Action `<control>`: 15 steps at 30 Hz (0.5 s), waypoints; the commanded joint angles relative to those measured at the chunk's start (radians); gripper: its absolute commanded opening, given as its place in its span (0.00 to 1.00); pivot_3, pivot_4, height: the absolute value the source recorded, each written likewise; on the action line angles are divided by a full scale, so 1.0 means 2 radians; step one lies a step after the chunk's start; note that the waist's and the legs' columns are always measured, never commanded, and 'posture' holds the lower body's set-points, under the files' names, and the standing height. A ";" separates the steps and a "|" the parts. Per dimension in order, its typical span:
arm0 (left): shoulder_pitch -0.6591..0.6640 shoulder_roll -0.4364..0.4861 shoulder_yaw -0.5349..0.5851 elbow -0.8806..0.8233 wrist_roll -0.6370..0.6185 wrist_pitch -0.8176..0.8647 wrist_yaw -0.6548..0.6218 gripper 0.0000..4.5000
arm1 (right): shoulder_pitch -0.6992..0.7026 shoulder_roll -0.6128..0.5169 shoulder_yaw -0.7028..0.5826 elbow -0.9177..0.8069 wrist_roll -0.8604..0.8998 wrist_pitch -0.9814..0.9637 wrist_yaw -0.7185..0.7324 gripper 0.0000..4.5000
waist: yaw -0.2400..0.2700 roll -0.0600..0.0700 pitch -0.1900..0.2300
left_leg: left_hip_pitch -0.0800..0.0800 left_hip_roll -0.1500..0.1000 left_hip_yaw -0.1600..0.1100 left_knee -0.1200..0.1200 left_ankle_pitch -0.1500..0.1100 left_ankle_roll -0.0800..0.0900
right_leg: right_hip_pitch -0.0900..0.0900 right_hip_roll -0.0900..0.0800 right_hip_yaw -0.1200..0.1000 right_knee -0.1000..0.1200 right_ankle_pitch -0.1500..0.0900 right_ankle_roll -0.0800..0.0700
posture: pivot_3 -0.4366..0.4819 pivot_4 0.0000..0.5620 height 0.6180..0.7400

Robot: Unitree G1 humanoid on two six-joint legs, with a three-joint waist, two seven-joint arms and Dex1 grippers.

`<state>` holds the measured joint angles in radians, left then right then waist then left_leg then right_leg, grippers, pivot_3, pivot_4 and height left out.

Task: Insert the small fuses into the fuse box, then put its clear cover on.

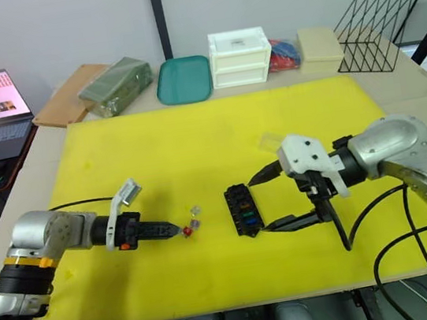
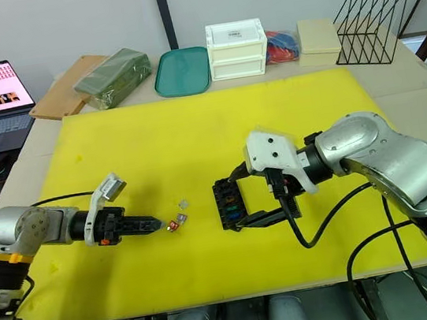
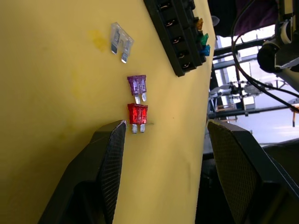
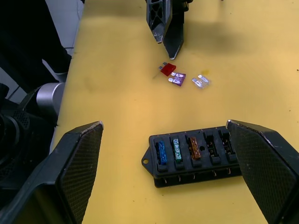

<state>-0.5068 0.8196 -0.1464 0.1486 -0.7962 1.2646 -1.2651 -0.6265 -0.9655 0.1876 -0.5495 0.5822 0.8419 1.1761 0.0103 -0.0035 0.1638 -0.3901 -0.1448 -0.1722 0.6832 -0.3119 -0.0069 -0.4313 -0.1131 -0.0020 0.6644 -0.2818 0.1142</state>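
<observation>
1. Right wrist view gives you the clearest read of the fuse box (image 4: 194, 156): it lies flat on the yellow mat (image 1: 196, 146), with a blue, a green and a brown fuse seated in one row and the slots beside them empty.
2. Your right pincer (image 1: 262, 202) stands wide, one finger on each side of the box and touching neither, which reads as hovering above it, not steadying it.
3. Three loose fuses lie close together on the mat, between the two pincers: the red fuse (image 3: 137, 115), the purple fuse (image 3: 137, 86) just beside it, and the clear grey fuse (image 3: 120, 41) a little further on toward the box.
4. Your left pincer (image 3: 166, 135) is open and holds nothing; its fingers point along the mat at the red fuse, which sits just ahead of one fingertip, so that is likely your next pick.
5. Expect the fuse to be awkward: it lies flat, so you will probably need to pinch it by its plastic body.
6. A pale see-through piece near the right wrist may be the clear cover (image 1: 268, 141); you cannot be sure.
</observation>
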 commanded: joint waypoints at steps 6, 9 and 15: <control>0.000 -0.004 -0.003 0.001 0.011 -0.018 -0.010 0.65 | -0.003 -0.005 -0.005 -0.013 -0.006 -0.010 0.001 1.00 | 0.000 0.000 0.000 | 0.000 0.000 0.000 0.000 0.000 0.000 | 0.000 0.000 0.000 0.000 0.000 0.000 | 0.48 0.27 1.00; 0.009 -0.011 -0.015 -0.010 0.013 -0.023 -0.015 0.65 | -0.004 -0.004 -0.003 -0.013 -0.010 -0.011 -0.002 1.00 | 0.001 0.000 0.000 | 0.000 0.000 0.000 0.000 0.000 0.000 | 0.000 0.000 0.000 0.000 0.000 0.000 | 0.48 0.27 1.00; 0.014 -0.014 -0.023 -0.017 0.016 -0.027 -0.020 0.65 | -0.002 -0.005 -0.001 -0.013 -0.014 -0.012 -0.002 1.00 | 0.000 0.000 0.000 | 0.000 0.000 0.000 0.000 0.000 0.000 | 0.000 0.000 0.000 0.000 0.000 0.000 | 0.48 0.27 1.00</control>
<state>-0.4883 0.7941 -0.1746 0.1339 -0.7723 1.2098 -1.2942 -0.6265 -0.9660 0.1927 -0.5495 0.5551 0.8294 1.1742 0.0110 -0.0035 0.1637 -0.3901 -0.1448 -0.1721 0.6833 -0.3119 -0.0069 -0.4311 -0.1132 -0.0020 0.6644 -0.2818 0.1142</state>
